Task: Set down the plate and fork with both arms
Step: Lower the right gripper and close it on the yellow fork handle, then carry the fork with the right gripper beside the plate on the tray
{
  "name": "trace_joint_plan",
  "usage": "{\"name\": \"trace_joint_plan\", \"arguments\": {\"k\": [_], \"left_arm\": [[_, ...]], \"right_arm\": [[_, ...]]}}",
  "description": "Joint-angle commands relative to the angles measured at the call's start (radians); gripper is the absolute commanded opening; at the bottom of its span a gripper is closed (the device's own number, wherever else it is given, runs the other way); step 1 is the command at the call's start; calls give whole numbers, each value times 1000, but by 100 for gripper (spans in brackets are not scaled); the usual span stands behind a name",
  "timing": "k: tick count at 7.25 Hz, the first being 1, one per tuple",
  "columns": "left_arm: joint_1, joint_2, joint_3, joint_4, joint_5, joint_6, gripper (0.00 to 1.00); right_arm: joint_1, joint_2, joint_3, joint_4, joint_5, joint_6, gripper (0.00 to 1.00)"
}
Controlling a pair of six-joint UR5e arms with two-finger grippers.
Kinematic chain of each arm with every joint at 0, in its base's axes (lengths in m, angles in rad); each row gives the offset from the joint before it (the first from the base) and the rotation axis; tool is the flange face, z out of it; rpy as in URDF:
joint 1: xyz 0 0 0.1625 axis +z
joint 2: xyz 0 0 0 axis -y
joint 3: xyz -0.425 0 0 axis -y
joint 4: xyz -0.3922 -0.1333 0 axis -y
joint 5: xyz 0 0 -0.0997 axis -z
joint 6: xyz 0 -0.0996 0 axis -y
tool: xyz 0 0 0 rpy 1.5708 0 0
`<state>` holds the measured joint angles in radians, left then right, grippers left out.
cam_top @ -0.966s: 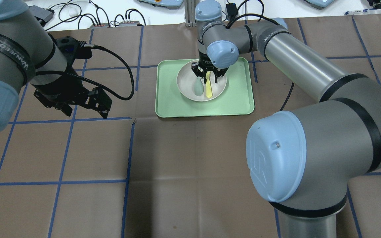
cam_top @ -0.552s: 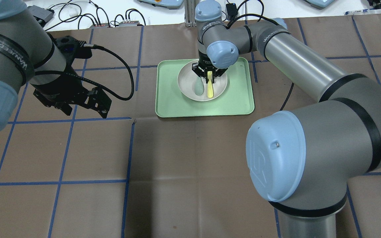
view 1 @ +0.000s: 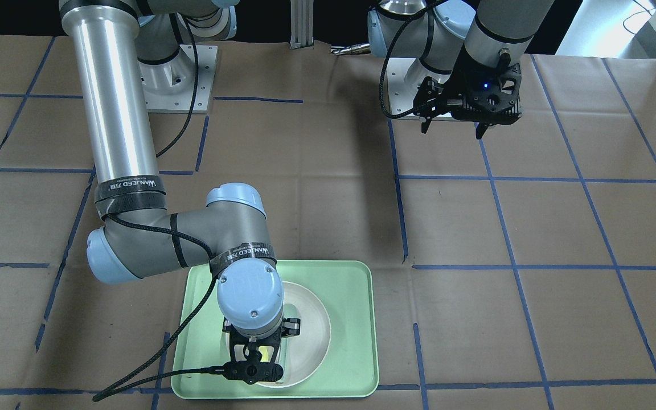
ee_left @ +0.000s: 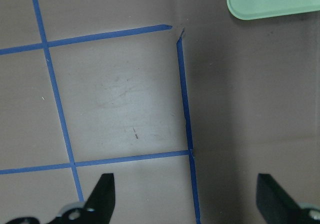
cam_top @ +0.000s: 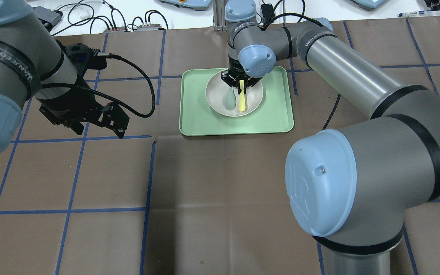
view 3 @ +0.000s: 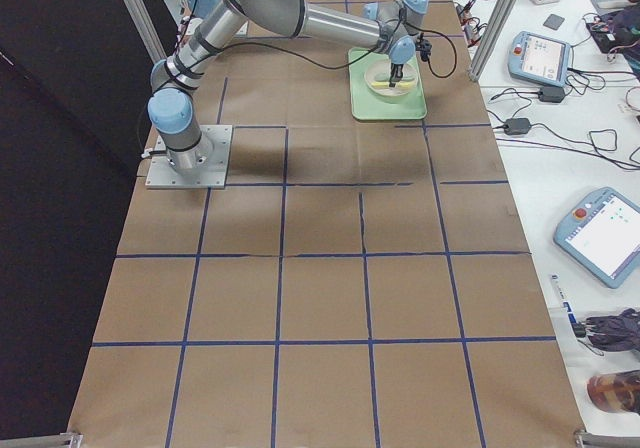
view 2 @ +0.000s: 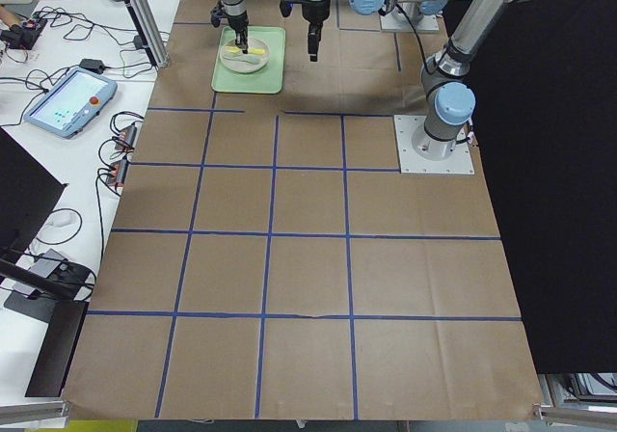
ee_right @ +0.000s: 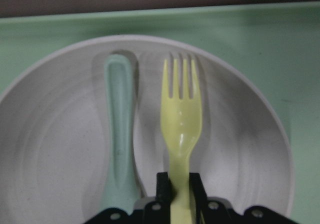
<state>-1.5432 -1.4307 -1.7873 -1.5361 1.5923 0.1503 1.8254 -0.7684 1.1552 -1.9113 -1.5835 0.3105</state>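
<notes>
The off-white plate (cam_top: 216,95) sits on the mint-green tray (cam_top: 197,114). In it lie the pale-yellow fork (cam_top: 242,103) and a grey-green spoon (cam_top: 229,100), side by side. My right gripper (cam_top: 241,88) is shut on the fork's handle at the plate's far side. The right wrist view shows the fork (ee_right: 180,129) pinched between the fingers, tines pointing away, with the spoon (ee_right: 119,129) to its left. I cannot tell whether the fork still touches the plate. My left gripper (cam_top: 99,131) is open and empty above the paper, left of the tray.
Brown paper with blue tape lines covers the table. The tray's corner (ee_left: 270,4) shows at the top right of the left wrist view. Cables and boxes (cam_top: 128,23) lie along the far edge.
My right gripper's fingers have closed in on the fork's handle and the wrist has shifted slightly. The left arm has hardly moved.
</notes>
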Motion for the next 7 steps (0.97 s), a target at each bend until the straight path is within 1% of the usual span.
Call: {"name": "trace_joint_plan", "arguments": {"k": [1, 3, 4, 5, 7], "left_arm": [[0, 3, -6, 1, 0, 0, 100], [0, 6, -6, 1, 3, 2, 100], [0, 6, -6, -1, 3, 0, 100], [0, 6, -6, 1, 3, 2, 100], [0, 6, -6, 1, 3, 2, 100]], "right_arm": [[12, -50, 4, 26, 4, 13, 3], [3, -80, 27, 44, -4, -2, 3], [-12, -104, 64, 44, -10, -30, 2], [-46, -129, 108, 32, -12, -68, 1], [-109, -158, 158, 20, -12, -138, 1]]}}
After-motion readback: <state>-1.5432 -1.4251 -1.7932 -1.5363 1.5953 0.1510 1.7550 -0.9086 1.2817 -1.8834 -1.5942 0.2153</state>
